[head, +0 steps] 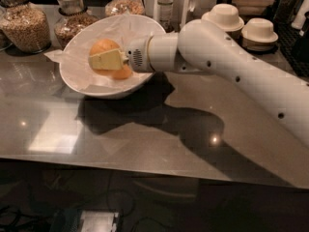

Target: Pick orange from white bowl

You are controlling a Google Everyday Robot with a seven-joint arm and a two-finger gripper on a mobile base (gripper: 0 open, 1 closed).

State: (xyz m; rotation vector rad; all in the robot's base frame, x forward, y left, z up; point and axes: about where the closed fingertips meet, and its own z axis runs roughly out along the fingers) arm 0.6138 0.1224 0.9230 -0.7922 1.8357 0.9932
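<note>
The white bowl (72,79) sits at the back left of the dark glossy counter, lined with crumpled white paper (79,57). An orange (103,47) shows inside it, above the bowl's floor. My gripper (99,60) reaches into the bowl from the right on a thick white arm (227,62). One yellowish finger (108,60) lies across the front of the orange, with orange peel showing above and below it. The other finger is hidden behind the fruit. The gripper is shut on the orange.
Glass jars of grain (26,25) (72,21) (124,4) stand behind the bowl. A bottle (165,4) stands at the back centre. Two small upturned white bowls (226,16) (259,30) rest on plate stacks at the back right. The counter's front edge (145,170) runs across below.
</note>
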